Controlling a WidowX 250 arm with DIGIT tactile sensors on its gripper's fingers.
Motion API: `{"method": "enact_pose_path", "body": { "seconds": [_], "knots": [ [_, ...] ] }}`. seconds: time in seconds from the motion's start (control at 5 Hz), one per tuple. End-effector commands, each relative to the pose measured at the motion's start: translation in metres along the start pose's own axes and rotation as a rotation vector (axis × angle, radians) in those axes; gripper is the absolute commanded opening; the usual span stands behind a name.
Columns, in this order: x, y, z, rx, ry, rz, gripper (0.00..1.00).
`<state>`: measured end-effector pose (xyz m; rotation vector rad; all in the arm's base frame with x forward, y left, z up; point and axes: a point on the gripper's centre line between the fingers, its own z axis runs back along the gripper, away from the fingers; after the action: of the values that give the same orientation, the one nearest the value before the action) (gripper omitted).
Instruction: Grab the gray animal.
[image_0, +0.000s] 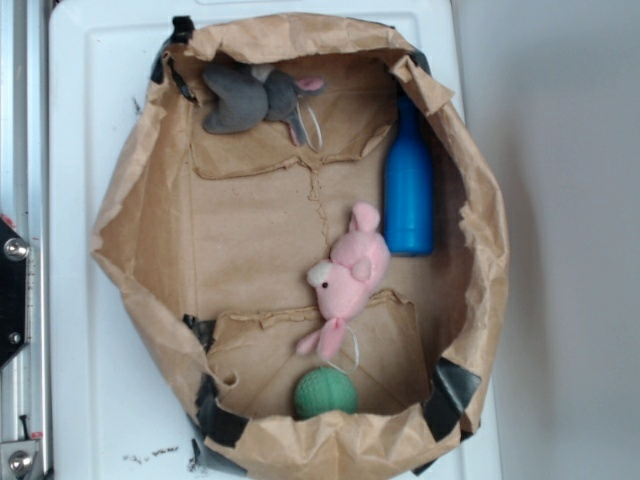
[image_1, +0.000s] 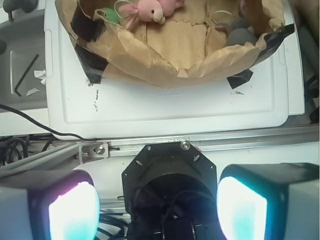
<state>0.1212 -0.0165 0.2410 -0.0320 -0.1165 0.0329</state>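
Only overhead: gray animal whole.

From the wrist view, the gripper has two chunky grey fingers with pads glowing white, tinged cyan and pink, flanking a black octagonal housing with dark cables showing inside.

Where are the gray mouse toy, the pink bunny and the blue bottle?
gray animal (image_0: 240, 100), exterior view, on its body.
pink plush (image_0: 350, 275), exterior view, on its belly.
blue bottle (image_0: 409, 195), exterior view, on its body.
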Motion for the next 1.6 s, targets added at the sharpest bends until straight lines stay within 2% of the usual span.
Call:
{"method": "enact_pose_path", "body": {
  "seconds": [0.0, 0.2, 0.8, 1.0, 1.2, 1.4],
  "knots": [
    [0.096, 0.009, -0.021, 0.039, -0.154, -0.082, 1.00],
    [0.118, 0.008, -0.033, 0.003, -0.230, -0.329, 1.00],
    [0.118, 0.008, -0.033, 0.003, -0.230, -0.329, 1.00],
    [0.124, 0.003, -0.053, 0.119, -0.224, -0.311, 1.00],
    [0.130, 0.001, -0.106, 0.252, -0.209, -0.300, 1.00],
    [0.130, 0.009, -0.148, 0.220, -0.160, -0.328, 1.00]
  ]
}}
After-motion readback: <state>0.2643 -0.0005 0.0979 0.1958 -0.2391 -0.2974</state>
